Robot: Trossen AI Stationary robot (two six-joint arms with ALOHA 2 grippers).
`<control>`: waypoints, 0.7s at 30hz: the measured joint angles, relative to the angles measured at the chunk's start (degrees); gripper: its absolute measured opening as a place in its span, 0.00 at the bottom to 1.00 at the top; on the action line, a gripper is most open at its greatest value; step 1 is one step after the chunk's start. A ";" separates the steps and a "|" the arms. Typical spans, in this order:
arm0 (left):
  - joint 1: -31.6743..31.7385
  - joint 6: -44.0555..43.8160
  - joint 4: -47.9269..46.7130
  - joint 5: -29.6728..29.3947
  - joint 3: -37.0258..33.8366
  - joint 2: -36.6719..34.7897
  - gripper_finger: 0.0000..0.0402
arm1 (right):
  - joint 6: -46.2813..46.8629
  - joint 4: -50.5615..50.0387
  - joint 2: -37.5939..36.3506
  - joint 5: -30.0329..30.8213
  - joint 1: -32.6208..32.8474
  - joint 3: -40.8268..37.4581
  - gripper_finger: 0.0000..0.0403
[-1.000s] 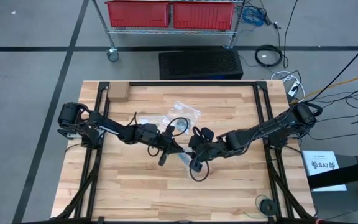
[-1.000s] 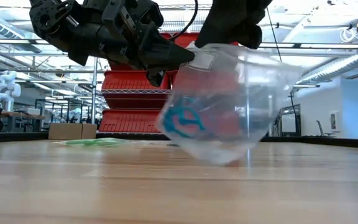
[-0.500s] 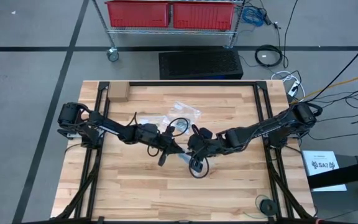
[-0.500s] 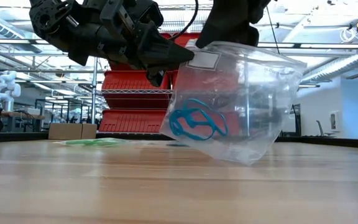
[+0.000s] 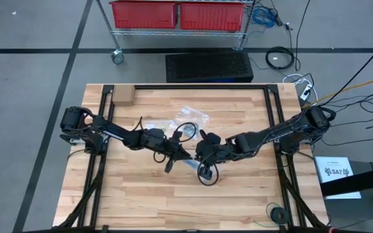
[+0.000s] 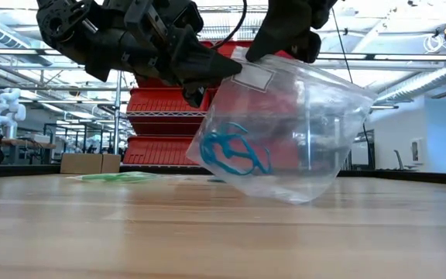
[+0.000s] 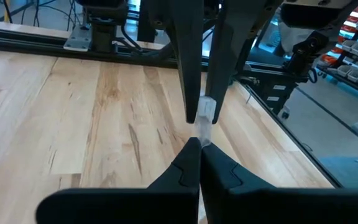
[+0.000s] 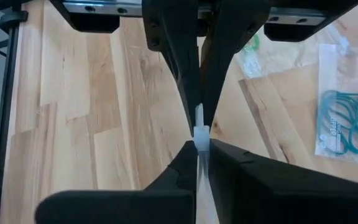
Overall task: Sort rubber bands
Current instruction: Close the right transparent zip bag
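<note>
1. Holding the left top edge of a clear plastic bag [image 6: 285, 132], the left gripper [image 5: 185, 155] sits at counter [image 5: 141, 200] centre, fingers pinched together on the plastic; in the left wrist view only a sliver of bag edge shows between the tips.
2. Bag hangs above the counter in the low view, tilted, lower corner close to the wood; contact cannot be told.
3. Bright blue rubber bands [image 6: 231, 153] are inside the hanging bag, bunched at its lower left; tangled, count unreadable.
4. Right gripper [image 5: 203, 154] is just beside the left one, clamped together on the bag's top edge; the right wrist view shows a thin strip of plastic squeezed between its fingers, rest of the bag hidden under the gripper.
5. From above, the bag is almost fully covered by both arms.
6. Teal rubber bands [image 8: 347, 121] lie in a second flat clear bag [image 8: 328, 74] on the counter behind the grippers, cut off at the frame edge.
7. Green patch [image 6: 114, 177] lies far back on the counter, low view; too blurred to identify.
8. Cardboard box [image 5: 122, 96] at the counter's back left corner.
</note>
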 joint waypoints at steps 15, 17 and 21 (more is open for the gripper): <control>0.00 -2.99 1.57 3.02 0.00 -0.09 0.09 | 0.00 -1.03 -0.04 0.04 0.05 -0.02 0.00; 0.00 -2.99 1.59 2.71 0.00 -0.09 0.08 | 0.00 -0.94 -0.04 0.05 0.05 -0.02 0.00; 0.38 -2.97 1.54 1.35 0.00 -0.09 0.01 | 0.00 -0.73 -0.04 0.08 0.05 -0.02 0.00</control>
